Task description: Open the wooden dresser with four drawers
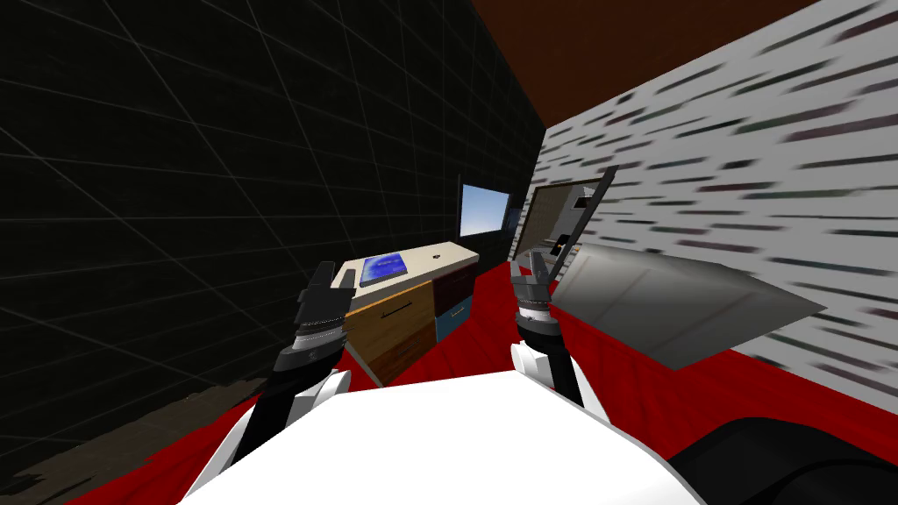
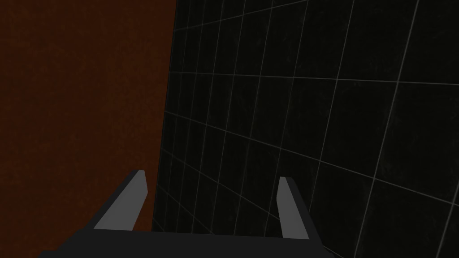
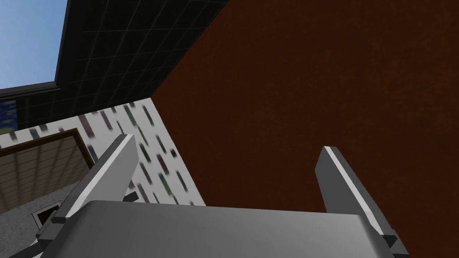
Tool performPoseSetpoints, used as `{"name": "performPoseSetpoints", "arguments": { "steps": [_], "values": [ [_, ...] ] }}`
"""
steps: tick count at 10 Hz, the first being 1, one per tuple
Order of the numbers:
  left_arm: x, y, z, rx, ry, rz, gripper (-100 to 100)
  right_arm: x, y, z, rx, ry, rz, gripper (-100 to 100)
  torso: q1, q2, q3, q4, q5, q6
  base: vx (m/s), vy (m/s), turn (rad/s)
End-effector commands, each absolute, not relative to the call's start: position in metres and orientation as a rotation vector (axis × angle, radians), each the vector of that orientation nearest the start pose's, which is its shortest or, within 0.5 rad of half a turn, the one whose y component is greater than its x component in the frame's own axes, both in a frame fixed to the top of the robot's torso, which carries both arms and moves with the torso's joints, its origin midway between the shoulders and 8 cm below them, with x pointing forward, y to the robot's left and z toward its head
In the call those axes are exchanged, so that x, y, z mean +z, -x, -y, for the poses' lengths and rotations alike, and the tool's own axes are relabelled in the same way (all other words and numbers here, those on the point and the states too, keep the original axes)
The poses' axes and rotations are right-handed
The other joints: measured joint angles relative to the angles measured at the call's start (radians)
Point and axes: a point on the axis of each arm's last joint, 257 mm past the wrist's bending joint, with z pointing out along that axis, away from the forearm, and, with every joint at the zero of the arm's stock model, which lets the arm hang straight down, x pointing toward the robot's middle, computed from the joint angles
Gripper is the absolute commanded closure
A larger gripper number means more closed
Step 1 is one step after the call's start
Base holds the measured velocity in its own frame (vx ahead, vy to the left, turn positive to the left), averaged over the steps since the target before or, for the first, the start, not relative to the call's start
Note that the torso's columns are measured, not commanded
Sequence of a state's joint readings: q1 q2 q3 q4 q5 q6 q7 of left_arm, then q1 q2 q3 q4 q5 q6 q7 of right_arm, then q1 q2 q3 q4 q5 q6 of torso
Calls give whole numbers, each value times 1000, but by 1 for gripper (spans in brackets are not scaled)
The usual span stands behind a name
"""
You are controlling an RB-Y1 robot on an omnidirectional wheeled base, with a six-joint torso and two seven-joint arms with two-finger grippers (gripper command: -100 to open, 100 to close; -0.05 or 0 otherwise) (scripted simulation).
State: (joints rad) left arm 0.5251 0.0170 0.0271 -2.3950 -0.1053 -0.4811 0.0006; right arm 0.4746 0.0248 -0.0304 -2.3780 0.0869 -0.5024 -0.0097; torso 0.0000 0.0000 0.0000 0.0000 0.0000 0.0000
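Ahead and to my left, the wood-fronted dresser with a cream top [image 1: 399,323] stood against the dark tiled wall [image 1: 175,175], its long side running along that wall. One light wooden drawer front with a thin dark handle faced the room. Beside it sat a dark red front above a blue one. Whether any drawer stood out from the frame, I could not tell. A flat blue rectangular pad [image 1: 383,265] lay on the cream top near its front edge, and a bright window [image 1: 482,210] showed past the dresser's far end.

The left claw [image 1: 338,272] pointed upward in front of the dresser's near end, its two blades spread wide with nothing between them. The right claw [image 1: 529,263] pointed upward too, blades likewise spread and empty. It was just beside the near edge of a large grey slanted panel [image 1: 675,307] that jutted from the white dash-patterned wall [image 1: 745,131].

Between the dresser's front and that grey panel ran a strip of red floor [image 1: 465,346], narrowing toward a brown-framed panel [image 1: 537,219] at the far end.
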Motion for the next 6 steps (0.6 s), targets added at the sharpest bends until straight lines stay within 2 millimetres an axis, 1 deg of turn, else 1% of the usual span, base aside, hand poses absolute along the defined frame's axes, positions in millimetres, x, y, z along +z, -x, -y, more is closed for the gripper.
{"name": "performPoseSetpoints", "arguments": {
  "steps": [1, 3, 6],
  "values": [
    [62, -322, -270, -1214, 518, -635, 0, 75, -322, 273, 1256, -523, -553, 0, 0, 41, -82, 41, 0, 0, 0, 0, 0],
    [63, -322, -270, -1214, 517, -635, 0, 75, -322, 273, 1256, -523, -553, 0, 0, 175, -351, 176, 0, 0, 0, 0, 0],
    [63, -322, -270, -1214, 517, -635, 0, 75, -322, 273, 1256, -523, -553, 0, 0, 396, -792, 396, 0, 0, 0, 0, 0]
  ]
}}
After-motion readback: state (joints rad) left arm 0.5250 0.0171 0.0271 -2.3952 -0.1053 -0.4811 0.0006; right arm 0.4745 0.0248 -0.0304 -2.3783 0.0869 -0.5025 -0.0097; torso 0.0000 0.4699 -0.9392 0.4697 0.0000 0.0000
